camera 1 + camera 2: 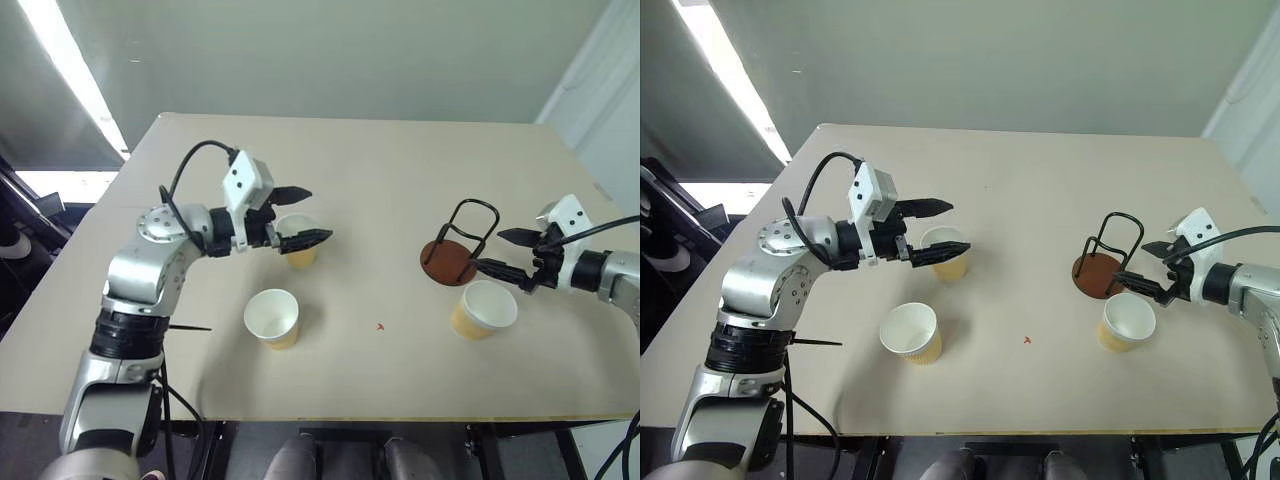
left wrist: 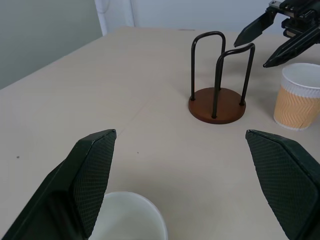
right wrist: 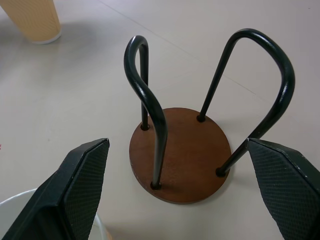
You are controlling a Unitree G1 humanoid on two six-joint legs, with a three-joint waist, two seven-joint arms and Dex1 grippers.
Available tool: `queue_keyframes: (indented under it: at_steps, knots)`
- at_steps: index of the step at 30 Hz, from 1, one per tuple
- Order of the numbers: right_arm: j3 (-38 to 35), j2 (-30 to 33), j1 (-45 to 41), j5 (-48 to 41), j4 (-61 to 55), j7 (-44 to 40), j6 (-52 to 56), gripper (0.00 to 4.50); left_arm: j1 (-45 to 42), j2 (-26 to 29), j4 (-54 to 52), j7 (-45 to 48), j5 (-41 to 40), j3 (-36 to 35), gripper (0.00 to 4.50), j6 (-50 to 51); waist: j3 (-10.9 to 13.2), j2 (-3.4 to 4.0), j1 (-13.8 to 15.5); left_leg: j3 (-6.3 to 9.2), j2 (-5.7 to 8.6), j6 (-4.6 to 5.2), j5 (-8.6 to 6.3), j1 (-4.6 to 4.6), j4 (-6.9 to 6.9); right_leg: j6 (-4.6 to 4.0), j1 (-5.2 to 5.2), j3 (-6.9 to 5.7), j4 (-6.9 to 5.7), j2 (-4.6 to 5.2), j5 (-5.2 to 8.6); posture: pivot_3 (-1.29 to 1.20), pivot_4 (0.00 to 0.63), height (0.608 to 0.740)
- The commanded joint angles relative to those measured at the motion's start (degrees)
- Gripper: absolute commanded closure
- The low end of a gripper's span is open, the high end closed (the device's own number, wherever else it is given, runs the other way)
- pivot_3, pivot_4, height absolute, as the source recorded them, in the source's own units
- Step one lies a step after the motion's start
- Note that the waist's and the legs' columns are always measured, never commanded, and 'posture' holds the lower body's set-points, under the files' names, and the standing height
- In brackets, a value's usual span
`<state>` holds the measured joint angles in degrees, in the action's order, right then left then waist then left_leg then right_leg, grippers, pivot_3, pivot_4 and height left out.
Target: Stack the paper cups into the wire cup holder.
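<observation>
Three paper cups stand upright on the table. One cup (image 1: 300, 250) sits just under and between the fingers of my left gripper (image 1: 318, 214), which is open and level over its rim (image 2: 127, 220). A second cup (image 1: 273, 318) stands nearer the front edge, apart from both grippers. The third cup (image 1: 484, 308) stands at the right, just below my right gripper (image 1: 489, 250), which is open and points at the wire cup holder (image 1: 449, 260). The holder's brown disc (image 3: 180, 155) and black wire loops (image 3: 150, 100) hold nothing.
The beige table (image 1: 400, 160) reaches to a front edge (image 1: 400, 415) close to the two nearer cups. A tiny red mark (image 1: 380, 325) lies on the bare middle stretch between the cups.
</observation>
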<state>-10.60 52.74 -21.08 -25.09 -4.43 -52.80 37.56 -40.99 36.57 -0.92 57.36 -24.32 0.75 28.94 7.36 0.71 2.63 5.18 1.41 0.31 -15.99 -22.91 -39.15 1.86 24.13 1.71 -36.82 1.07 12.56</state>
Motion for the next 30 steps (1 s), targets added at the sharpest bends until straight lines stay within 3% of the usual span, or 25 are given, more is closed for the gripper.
queue_keyframes:
  at_steps: [1,17,30]
  knots:
    - [-1.4,0.4,-0.2,-0.6,-1.4,0.0,-0.1,0.0,-1.2,0.5,-0.3,-0.1,0.6,-0.6,0.07,-1.1,0.0,0.0,0.0,0.0,0.0,0.0,0.0,0.0,0.0,0.0,0.0,0.0,0.0,0.0,0.0,0.0,0.15,0.74]
    - [0.0,1.8,-1.8,-1.9,-1.5,-2.8,3.9,0.0,-2.3,-0.6,0.2,0.9,0.7,0.0,0.07,-1.2,0.0,0.0,0.0,0.0,0.0,0.0,0.0,0.0,0.0,0.0,0.0,0.0,0.01,0.0,0.0,0.0,0.15,0.74]
    - [1.5,-0.7,-3.9,-0.8,-0.1,-1.1,4.9,0.0,-4.5,-1.3,1.6,3.0,0.8,0.9,0.07,-1.0,0.0,0.0,0.0,0.0,0.0,0.0,0.0,0.0,0.0,0.0,0.0,0.0,0.01,0.0,0.0,0.0,0.15,0.74]
